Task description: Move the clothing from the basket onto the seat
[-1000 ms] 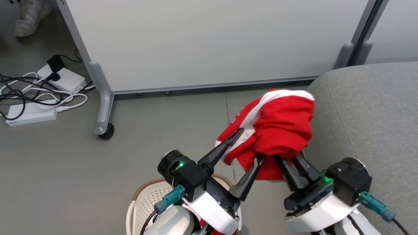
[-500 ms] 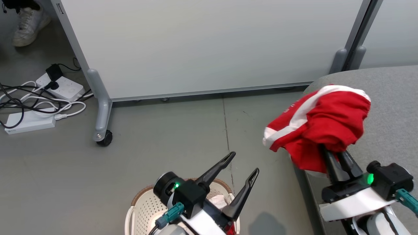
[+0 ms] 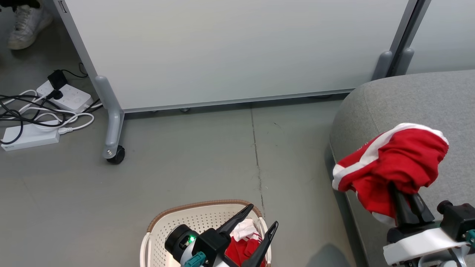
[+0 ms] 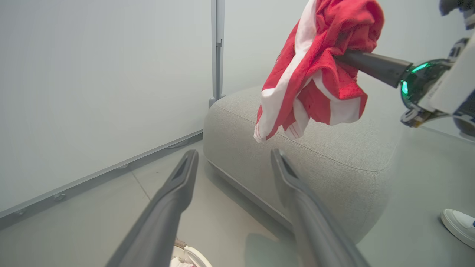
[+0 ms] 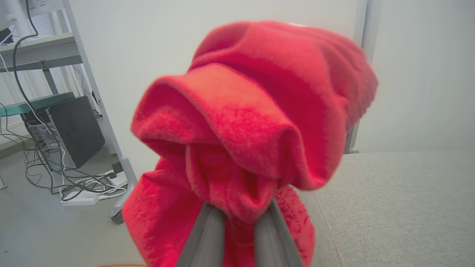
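Nearest: left gripper (image 3: 262, 215), one, its two dark fingers spread wide with nothing between them. It hangs over the basket (image 3: 200, 205), fingertips above the far right part of the rim. The left wrist view shows the same wide gap (image 4: 234, 152).

One basket, cream with a brown rim, on the floor at the bottom edge of the head view. Inside, partly hidden by the left gripper: bunched red cloth (image 3: 241, 249) with a white piece on top. How many garments that makes, cannot tell.

To the right: right gripper (image 3: 408, 207), one, fingers drawn narrow and pinching one red garment (image 3: 402, 159) with a white stripe. The cloth bunches over the fingertips and droops on both sides. In the right wrist view the two fingers (image 5: 207, 233) go straight up into the folds (image 5: 252, 122).

The garment is in the air over the left edge of the seat (image 3: 408, 100), not laid down. The left wrist view has it dangling (image 4: 315, 66) above the grey cushion (image 4: 334, 159).

Farther: grey floor, then two pale partition panels (image 3: 230, 48); one caster (image 3: 118, 155) on the nearer post. Far left: two white power strips (image 3: 70, 94), tangled black and white cables. Top left corner: one white shoe (image 3: 22, 20).
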Robot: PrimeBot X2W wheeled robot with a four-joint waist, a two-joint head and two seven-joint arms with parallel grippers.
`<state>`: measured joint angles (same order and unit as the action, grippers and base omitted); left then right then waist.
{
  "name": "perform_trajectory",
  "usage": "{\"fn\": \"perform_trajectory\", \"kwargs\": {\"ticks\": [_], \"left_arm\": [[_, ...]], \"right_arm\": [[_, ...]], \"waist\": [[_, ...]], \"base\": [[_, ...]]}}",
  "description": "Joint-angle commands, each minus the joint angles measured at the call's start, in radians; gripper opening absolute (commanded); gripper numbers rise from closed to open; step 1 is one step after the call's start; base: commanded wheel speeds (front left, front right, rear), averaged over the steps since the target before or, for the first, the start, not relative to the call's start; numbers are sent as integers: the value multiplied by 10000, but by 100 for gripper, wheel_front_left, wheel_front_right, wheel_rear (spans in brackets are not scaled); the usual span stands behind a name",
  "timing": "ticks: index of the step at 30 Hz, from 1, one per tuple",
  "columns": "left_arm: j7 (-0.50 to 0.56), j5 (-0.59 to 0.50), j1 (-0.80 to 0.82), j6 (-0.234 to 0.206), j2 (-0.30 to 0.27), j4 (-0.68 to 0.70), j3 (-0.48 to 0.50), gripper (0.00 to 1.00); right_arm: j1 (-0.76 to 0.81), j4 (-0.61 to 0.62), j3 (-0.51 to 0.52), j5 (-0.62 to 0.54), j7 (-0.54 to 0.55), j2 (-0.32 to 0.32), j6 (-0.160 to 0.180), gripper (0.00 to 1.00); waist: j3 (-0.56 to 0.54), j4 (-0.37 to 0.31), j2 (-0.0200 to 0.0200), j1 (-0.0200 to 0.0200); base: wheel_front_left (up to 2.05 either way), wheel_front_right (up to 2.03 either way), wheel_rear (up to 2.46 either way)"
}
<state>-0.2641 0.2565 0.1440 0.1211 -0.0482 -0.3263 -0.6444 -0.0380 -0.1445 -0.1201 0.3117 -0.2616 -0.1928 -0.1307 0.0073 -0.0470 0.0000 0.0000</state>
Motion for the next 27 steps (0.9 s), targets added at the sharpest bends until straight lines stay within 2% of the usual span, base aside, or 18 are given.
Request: {"fn": "perform_trajectory", "kwargs": {"ticks": [1, 12, 27], "left_arm": [[9, 10, -86, 28, -38, -45, 57, 100], [9, -23, -135, 86, -39, -245, 191, 100], [9, -24, -113, 37, -38, -275, 250, 100]], "right_arm": [[82, -120, 49, -64, -45, 67, -2, 0], [41, -534, 338, -58, -45, 353, -2, 0], [-92, -452, 204, -19, -45, 270, -2, 0]], "waist": [[10, 13, 0, 0], [53, -14, 0, 0], [112, -231, 0, 0]], "base": [[0, 0, 0], [0, 0, 0], [0, 0, 0]]}}
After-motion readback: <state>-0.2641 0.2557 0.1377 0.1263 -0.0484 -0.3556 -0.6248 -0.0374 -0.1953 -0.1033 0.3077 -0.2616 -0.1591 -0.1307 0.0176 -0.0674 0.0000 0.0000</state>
